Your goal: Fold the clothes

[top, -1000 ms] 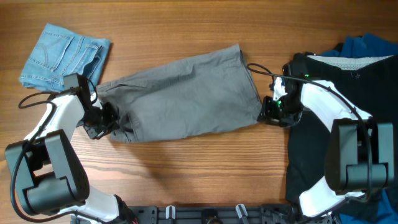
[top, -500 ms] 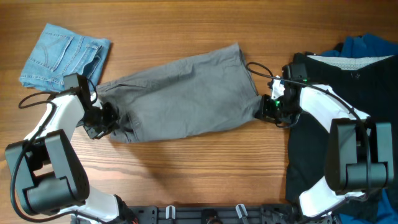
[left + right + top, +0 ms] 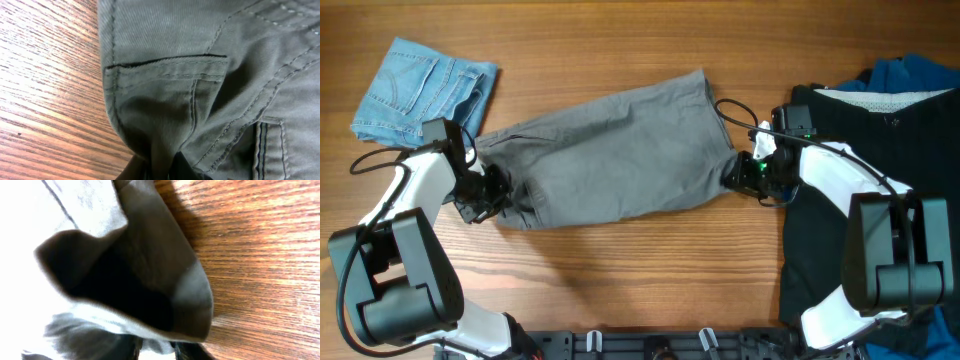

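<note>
The mid-grey shorts lie spread slantwise across the middle of the table. My left gripper is shut on a bunched fold at their left end; in the left wrist view the stitched grey cloth fills the middle and right of the frame and runs down between the jaws of that gripper. My right gripper is closing on the shorts' lower right corner. The right wrist view shows the hem curled open above this gripper, with pale cloth between the dark fingers.
Folded light-blue denim shorts lie at the far left corner. A black garment covers the right side under my right arm, with a bright-blue one behind it. Bare wood runs along the front.
My right gripper has slid a little to the left and closed further on the shorts' corner, which has buckled slightly. The left arm and the shorts' left end have stayed put.
</note>
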{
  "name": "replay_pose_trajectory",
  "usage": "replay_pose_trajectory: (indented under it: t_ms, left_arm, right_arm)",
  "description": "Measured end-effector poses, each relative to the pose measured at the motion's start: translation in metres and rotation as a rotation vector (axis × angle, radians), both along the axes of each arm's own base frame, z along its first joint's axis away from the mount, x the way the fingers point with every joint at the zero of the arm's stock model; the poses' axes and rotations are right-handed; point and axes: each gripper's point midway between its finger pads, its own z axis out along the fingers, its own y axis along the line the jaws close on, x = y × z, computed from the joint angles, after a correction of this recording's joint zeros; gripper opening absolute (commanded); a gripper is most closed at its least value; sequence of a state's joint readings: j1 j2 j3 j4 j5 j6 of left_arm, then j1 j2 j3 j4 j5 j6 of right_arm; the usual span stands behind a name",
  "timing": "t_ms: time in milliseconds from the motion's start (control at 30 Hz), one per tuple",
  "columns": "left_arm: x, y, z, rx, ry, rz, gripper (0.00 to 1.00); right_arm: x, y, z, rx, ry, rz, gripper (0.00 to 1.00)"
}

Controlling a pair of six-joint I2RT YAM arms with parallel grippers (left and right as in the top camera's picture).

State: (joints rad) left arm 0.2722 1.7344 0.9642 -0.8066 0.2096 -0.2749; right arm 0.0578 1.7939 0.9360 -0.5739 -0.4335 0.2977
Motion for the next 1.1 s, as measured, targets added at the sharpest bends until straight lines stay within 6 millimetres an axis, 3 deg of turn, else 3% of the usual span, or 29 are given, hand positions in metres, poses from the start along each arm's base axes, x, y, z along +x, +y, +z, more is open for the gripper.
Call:
replay_pose_trajectory:
  t_ms: [67, 233, 433, 633, 667, 700, 733, 767, 833, 933, 1000, 1067, 1100]
  left_arm:
    - [0.000, 0.000, 0.000, 0.000, 0.000, 0.000, 0.09]
    - [0.000, 0.000, 0.000, 0.000, 0.000, 0.000, 0.05]
    - [0.002, -0.008, 0.001, -0.034, -0.012, -0.025, 0.04]
    - [0.000, -0.019, 0.003, -0.082, 0.001, -0.039, 0.04]
    - [0.000, -0.019, 0.005, -0.086, 0.007, -0.040, 0.04]
    - [0.000, -0.020, 0.008, -0.088, 0.014, -0.043, 0.06]
    - [0.002, -0.020, 0.011, -0.089, 0.017, -0.045, 0.20]
    - [0.002, -0.020, 0.013, -0.088, 0.019, -0.046, 0.41]
    - [0.014, -0.004, 0.024, -0.026, -0.001, -0.044, 0.53]
    - [0.016, 0.006, 0.031, 0.005, 0.009, -0.030, 0.56]
    - [0.012, 0.006, 0.030, 0.012, 0.025, -0.030, 0.52]
    - [0.012, 0.006, 0.030, 0.012, 0.026, -0.030, 0.49]
    - [0.012, 0.006, 0.031, 0.008, 0.026, -0.031, 0.43]
  right_arm:
    - [-0.003, 0.000, -0.001, 0.003, 0.012, -0.009, 0.04]
    - [-0.008, -0.005, -0.002, -0.029, 0.044, -0.016, 0.04]
    - [-0.032, -0.046, 0.009, -0.257, 0.204, -0.036, 0.04]
    - [-0.031, -0.059, 0.017, -0.337, 0.206, -0.037, 0.04]
    - [-0.032, -0.060, 0.016, -0.342, 0.208, -0.037, 0.09]
    - [-0.031, -0.061, 0.016, -0.346, 0.208, -0.041, 0.27]
    - [-0.031, -0.061, 0.016, -0.346, 0.209, -0.044, 0.35]
    - [-0.031, -0.072, 0.016, -0.401, 0.207, -0.059, 0.35]
    - [-0.029, -0.087, 0.016, -0.448, 0.205, -0.085, 0.33]
    - [-0.026, -0.107, 0.021, -0.472, 0.212, -0.145, 0.30]
    - [-0.012, -0.109, 0.030, -0.427, 0.172, -0.145, 0.29]
    - [0.004, -0.090, 0.040, -0.302, 0.096, -0.083, 0.29]
    - [0.011, -0.073, 0.047, -0.209, 0.046, -0.026, 0.20]
